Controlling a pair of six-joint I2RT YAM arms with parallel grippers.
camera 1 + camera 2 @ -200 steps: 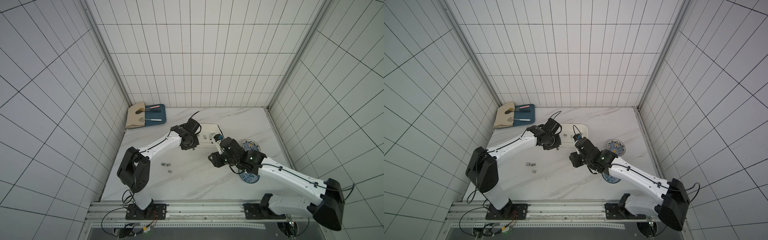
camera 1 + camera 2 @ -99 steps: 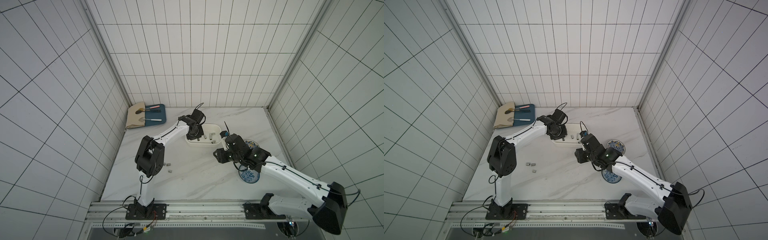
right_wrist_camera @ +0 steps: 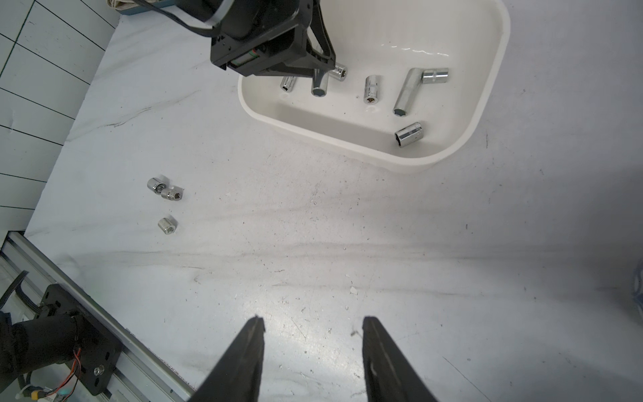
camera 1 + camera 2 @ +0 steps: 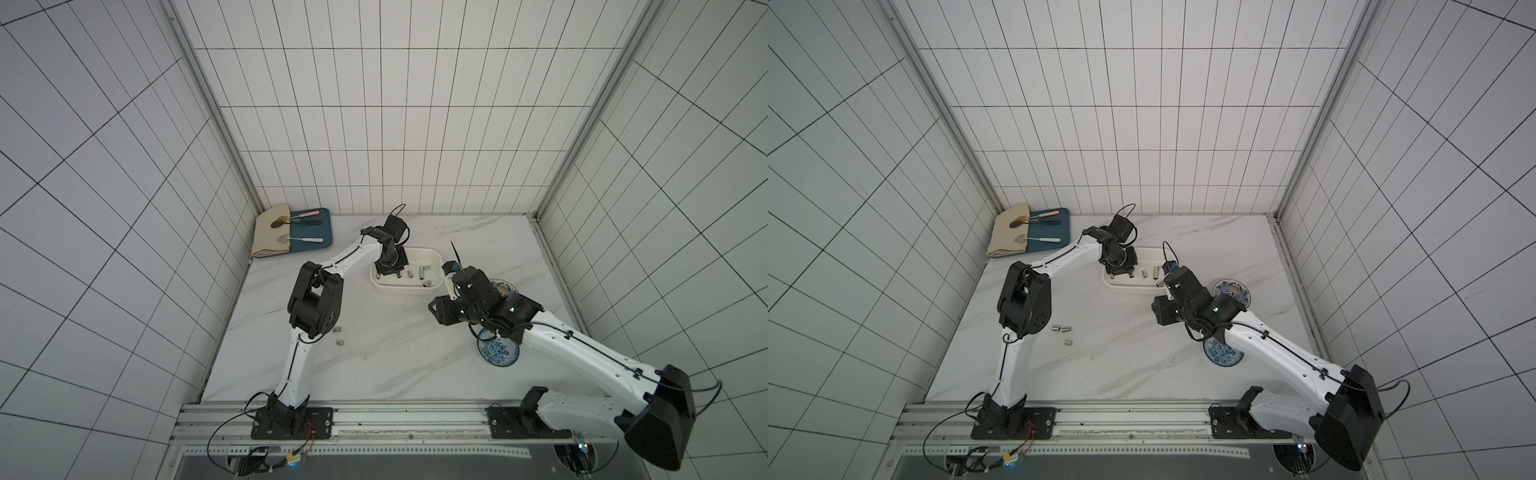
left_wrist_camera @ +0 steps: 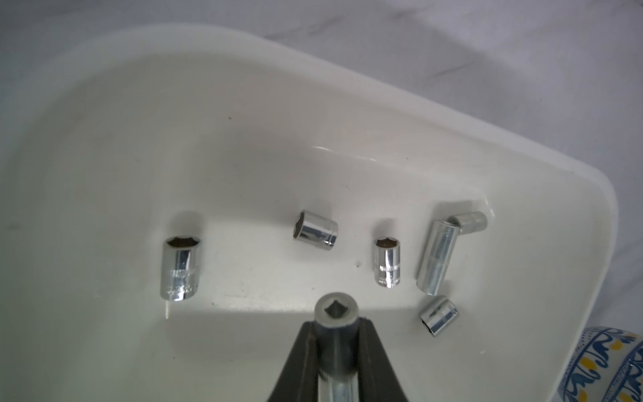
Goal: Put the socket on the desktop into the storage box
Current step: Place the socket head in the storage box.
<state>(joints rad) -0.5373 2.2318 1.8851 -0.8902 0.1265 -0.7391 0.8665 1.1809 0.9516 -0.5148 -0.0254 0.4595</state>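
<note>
Three loose sockets (image 3: 172, 193) lie on the counter (image 3: 313, 226) by the elbow of the left arm (image 4: 316, 299), nearer that arm. Left jaws clamp a socket (image 5: 335, 313) upright, long axis pointing down at the storage box (image 5: 243, 121) floor. Right jaws half-open, empty, over bare counter.

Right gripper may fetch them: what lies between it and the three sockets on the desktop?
Only bare desktop lies between right gripper and sockets, as the right wrist view shows.
</note>
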